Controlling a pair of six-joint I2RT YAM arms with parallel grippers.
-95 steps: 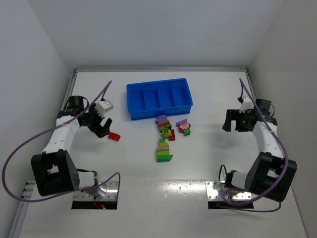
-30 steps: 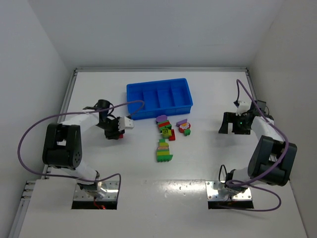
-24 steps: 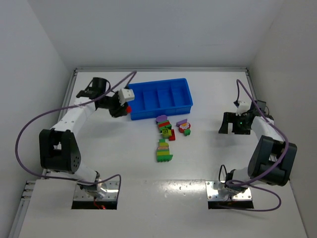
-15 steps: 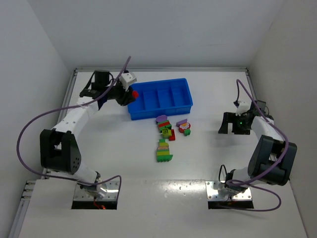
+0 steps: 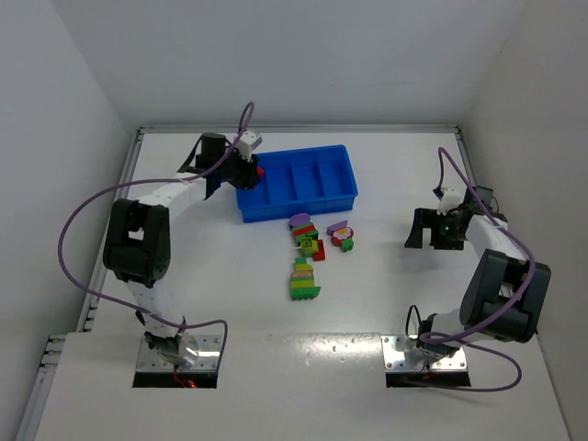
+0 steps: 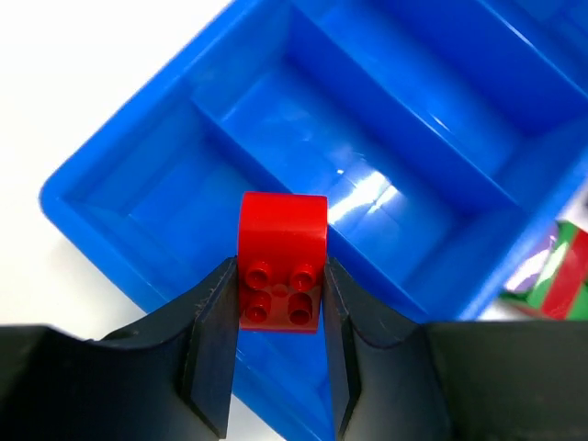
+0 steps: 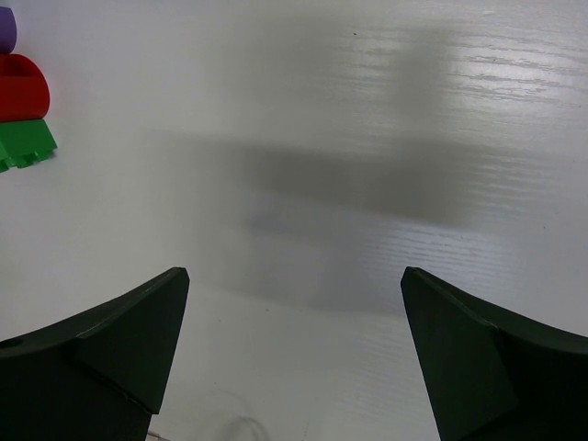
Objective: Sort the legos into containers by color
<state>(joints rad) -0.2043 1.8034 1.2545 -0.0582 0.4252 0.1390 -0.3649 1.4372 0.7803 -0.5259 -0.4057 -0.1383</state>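
Note:
My left gripper [image 5: 252,172] is shut on a red lego [image 5: 259,171] and holds it above the left end compartment of the blue tray [image 5: 299,209]. The left wrist view shows the red lego [image 6: 282,262] pinched between both fingers, studs facing the camera, over the tray's empty containers [image 6: 303,138]. The other legos [image 5: 308,250] lie in a loose cluster in front of the tray; a few stacked ones [image 6: 560,271] show past its corner. My right gripper [image 5: 430,230] is open over bare table at the right, with nothing between its fingers [image 7: 119,340].
A purple, red and green lego stack [image 7: 23,92] sits at the left edge of the right wrist view. White walls stand on three sides of the table. The left arm's purple cable [image 5: 92,207] loops over the table's left side.
My left gripper has carried the red lego from the table left of the tray up and right, over the tray's left end. The right arm has come down a little.

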